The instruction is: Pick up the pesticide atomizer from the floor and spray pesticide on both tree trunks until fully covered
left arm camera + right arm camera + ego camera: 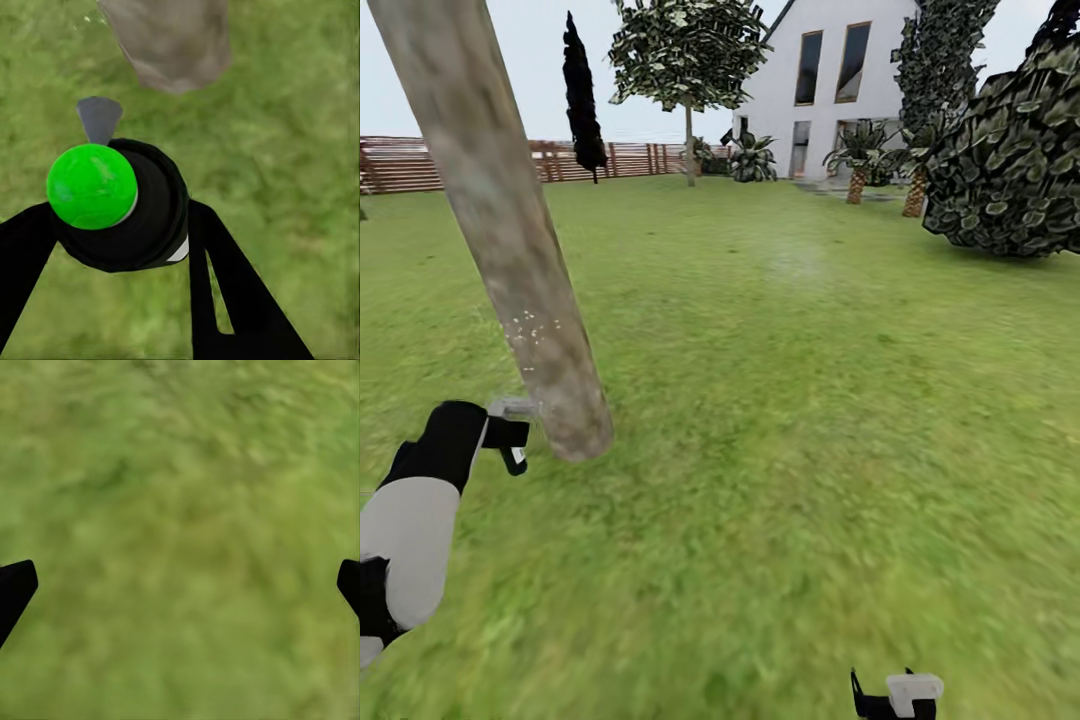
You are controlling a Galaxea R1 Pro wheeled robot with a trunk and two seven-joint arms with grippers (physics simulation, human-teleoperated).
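Item 1, pesticide atomizer (120, 206): we hold it in the left gripper (510, 435), whose jaws are closed on the black bottle body. In the left wrist view the green cap faces the camera and the grey nozzle points toward the foot of the tree trunk (500, 215). We judge this aim deliberate, so that spray lands on the bark, not the grass.

Item 2, near tree trunk: a leaning, mottled grey-brown column rising from the floor (780, 430), just beside the left gripper. A small patch of white specks, the pesticide (530, 335), sits on its lower part. The rest of the bark looks bare, so we judge coverage far from complete.

Item 3, right gripper (895, 695): low at the frame edge in the head view, well apart from the trunk. Its jaws stand wide open over grass, empty. We judge it parked clear, as spraying needs one arm.

Item 4, second tree (688, 60): far across the lawn by the fence (410, 165) and the white house (840, 80). No specks can be made out on it at this range.
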